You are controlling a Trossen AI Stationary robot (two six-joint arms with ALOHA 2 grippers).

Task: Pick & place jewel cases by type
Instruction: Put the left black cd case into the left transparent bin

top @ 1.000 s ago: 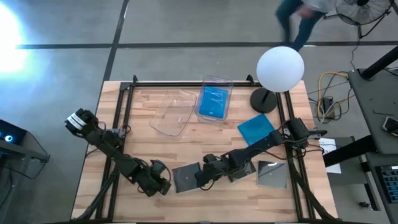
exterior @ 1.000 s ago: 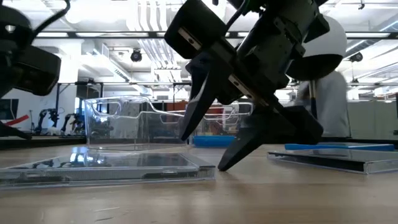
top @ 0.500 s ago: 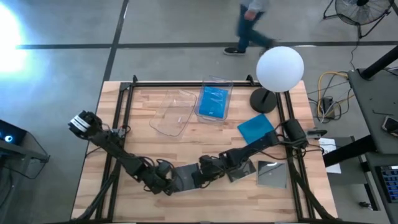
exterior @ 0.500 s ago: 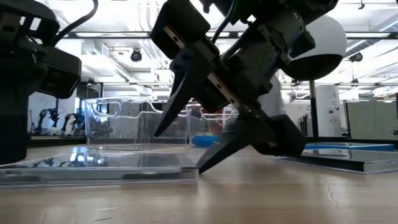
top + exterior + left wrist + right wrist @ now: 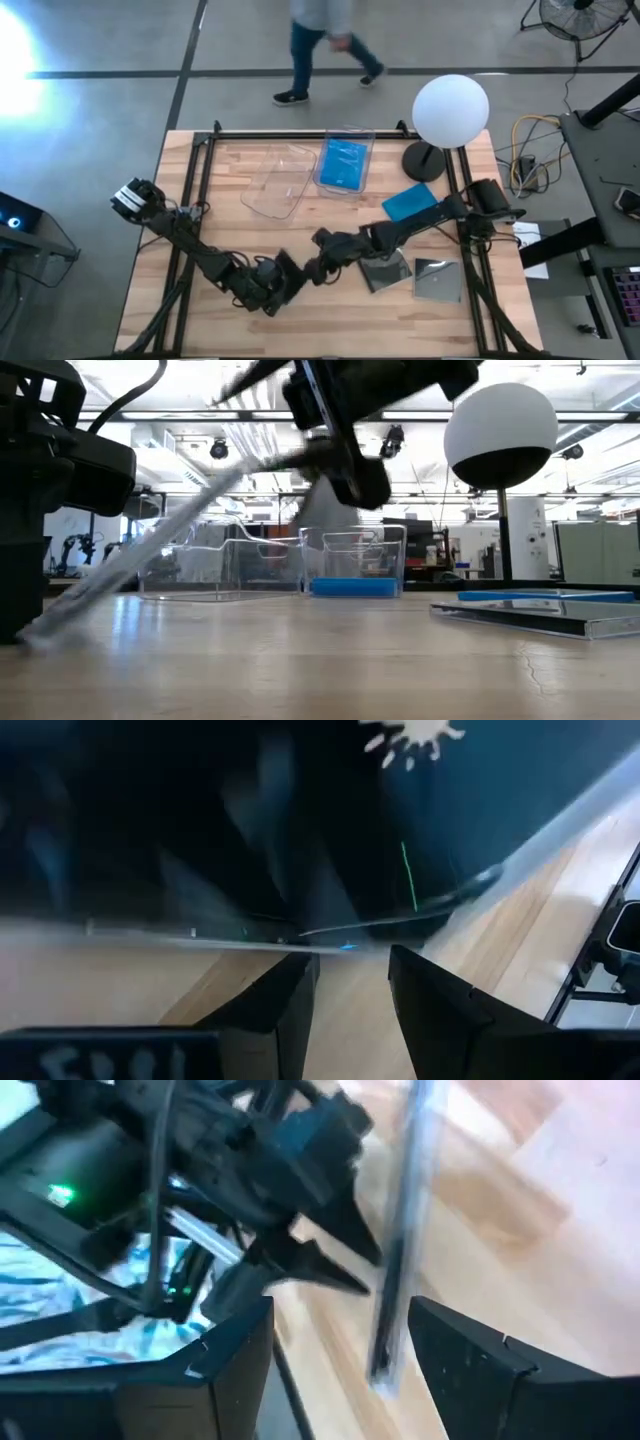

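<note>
A dark jewel case stands tilted between my two grippers. Its lower edge rests on the table and its upper edge is raised. My right gripper is open at the raised edge. In its wrist view the case shows edge-on between the fingers. My left gripper is open at the case's lower edge. One blue case lies in a clear bin and another blue case lies on the table. A dark case and a glossy case lie flat at the right. My right gripper comes slanting down from the table's right, with the case's raised edge close against one finger. The other finger stands apart from it. The case leans up, its low edge on the table. My left gripper has its fingertips at the case's low edge; whether they touch it I cannot tell.
Two clear bins stand at the far middle: an empty bin and the bin with the blue case. A lamp with a white globe stands at the far right. A person walks beyond the table's far edge.
My right gripper has risen and rolled, and it has tipped the dark case up by its right edge. The case's left edge has stayed on the table. My left gripper first slid toward the right up to that edge, then kept still. The person has walked leftward behind the table.
</note>
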